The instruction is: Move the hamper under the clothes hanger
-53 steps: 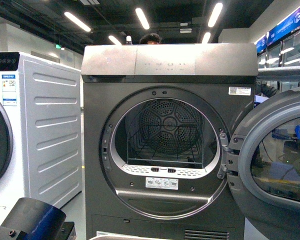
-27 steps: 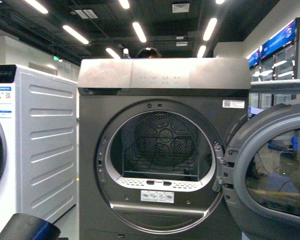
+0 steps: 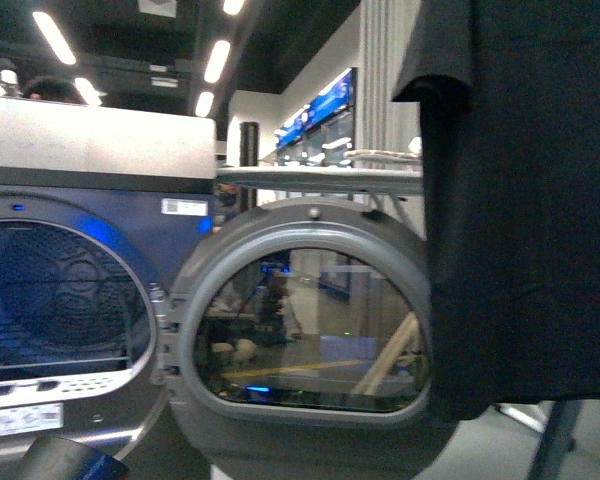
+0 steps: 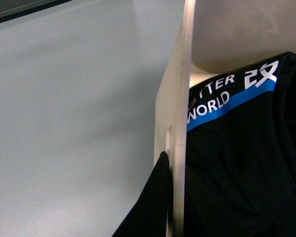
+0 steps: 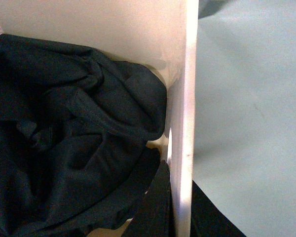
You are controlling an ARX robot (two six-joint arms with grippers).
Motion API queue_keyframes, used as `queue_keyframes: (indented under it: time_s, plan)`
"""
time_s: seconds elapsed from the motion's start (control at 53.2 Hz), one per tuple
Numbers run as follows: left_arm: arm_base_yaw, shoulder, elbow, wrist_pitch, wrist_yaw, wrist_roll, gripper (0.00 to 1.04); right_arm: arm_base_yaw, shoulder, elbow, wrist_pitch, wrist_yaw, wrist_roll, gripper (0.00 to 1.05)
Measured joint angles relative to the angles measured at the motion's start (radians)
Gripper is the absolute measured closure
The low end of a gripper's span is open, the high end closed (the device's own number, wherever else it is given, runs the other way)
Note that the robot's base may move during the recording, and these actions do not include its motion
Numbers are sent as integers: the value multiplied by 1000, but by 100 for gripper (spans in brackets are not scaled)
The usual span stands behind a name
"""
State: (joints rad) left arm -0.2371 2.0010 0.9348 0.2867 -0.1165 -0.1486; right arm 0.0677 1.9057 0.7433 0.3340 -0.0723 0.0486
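Two dark fingers [image 5: 155, 207] of the right gripper [image 5: 183, 210] sit on either side of the hamper [image 5: 185, 74] rim, pinched onto it, with dark clothes [image 5: 64, 123] heaped inside. On the left gripper [image 4: 173, 202] I see only one finger [image 4: 155, 197], pressed against the hamper's outer wall. The other is lost against a black printed shirt [image 4: 237, 173], so I cannot tell its grip. Ahead, the clothes hanger [image 3: 320, 178] stands right of the open dryer [image 3: 80, 150] door, a black garment [image 3: 525, 200] draped over it. I cannot place the hamper relative to it.
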Motion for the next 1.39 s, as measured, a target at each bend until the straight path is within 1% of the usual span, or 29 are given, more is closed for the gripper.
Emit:
queue_keyframes:
  time_s: [0.169,1.391]
  plan:
    - [6,0,0,0,-12,0,101,8,-1,0,0,-8,1,102]
    - [6,0,0,0,-8,0,101,8,-10,-2,0,-5,0,102]
